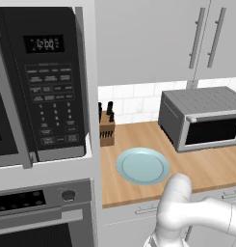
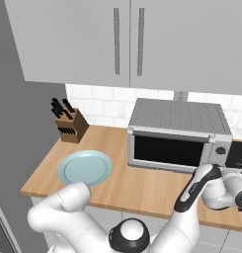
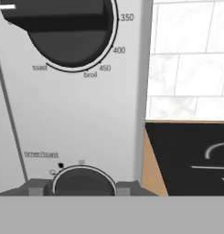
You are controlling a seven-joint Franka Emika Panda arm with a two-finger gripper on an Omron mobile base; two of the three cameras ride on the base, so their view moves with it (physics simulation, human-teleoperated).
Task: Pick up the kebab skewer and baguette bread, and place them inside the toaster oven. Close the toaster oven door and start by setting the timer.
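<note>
At the toaster oven [image 2: 179,136] front, the jaws clamp the timer knob [image 3: 83,181], arm reaching forward.

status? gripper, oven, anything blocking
Gripper closed around timer knob. Toaster oven door shut, plate bare. Nothing in the way.
</note>
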